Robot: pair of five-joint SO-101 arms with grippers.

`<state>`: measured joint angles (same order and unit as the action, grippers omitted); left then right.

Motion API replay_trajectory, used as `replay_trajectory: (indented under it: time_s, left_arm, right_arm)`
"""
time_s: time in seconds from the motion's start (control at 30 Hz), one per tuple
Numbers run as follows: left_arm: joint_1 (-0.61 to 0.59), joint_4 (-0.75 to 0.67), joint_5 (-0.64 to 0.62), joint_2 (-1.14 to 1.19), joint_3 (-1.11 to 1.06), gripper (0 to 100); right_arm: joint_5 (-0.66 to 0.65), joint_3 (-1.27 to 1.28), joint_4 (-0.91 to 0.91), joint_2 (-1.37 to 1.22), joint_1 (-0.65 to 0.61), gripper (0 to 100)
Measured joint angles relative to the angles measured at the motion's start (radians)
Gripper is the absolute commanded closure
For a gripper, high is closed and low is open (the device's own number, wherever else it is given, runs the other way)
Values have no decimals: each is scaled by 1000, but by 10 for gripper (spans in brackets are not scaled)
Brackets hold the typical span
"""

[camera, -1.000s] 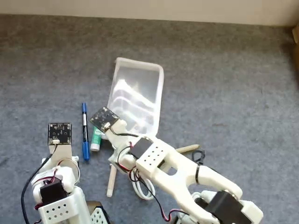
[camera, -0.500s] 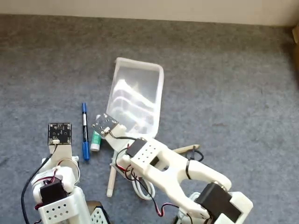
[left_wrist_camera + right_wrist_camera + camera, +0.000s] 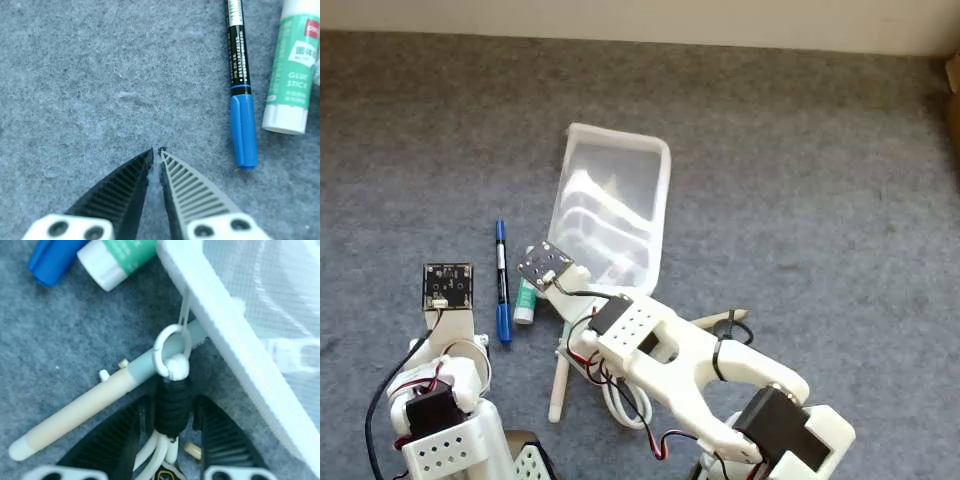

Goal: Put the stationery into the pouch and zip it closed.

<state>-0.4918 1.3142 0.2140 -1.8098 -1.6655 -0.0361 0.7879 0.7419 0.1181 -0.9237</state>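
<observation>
Right hand (image 3: 172,402) lower; one pouch (image 3: 663,190), one marker (image 3: 502,280), one glue stick (image 3: 525,300).

Print is found on 2 pieces of stationery, both lying on the grey table cover.
In the left wrist view, the glue stick (image 3: 292,75) is wrapped in a green label on which white lettering is set: a small framed block of characters near the middle, 2 lines of white capitals beside it towards the white cap, and a red mark at the label's far end. The pen (image 3: 239,60) is printed along its black barrel with 1 row of small white characters, closed off by a thin blue band just before the blue cap. In the high view the lettering on both is too small to be made out.
</observation>
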Motion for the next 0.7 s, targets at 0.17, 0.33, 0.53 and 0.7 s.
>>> replay_trajectory:
  time_s: [0.17, 0.33, 0.53, 0.7]
  left_arm:
    - [0, 0, 0, 0, 0, 954]
    - [0, 0, 0, 0, 0, 954]
    - [0, 0, 0, 0, 0, 887]
    - [0, 0, 0, 0, 14, 736]
  right_arm:
    - [0, 0, 0, 0, 0, 995]
    - [-40, 0, 9, 0, 0, 993]
    - [-52, 3, 49, 158, -2, 993]
    - [-55, 75, 72, 327, 12, 993]
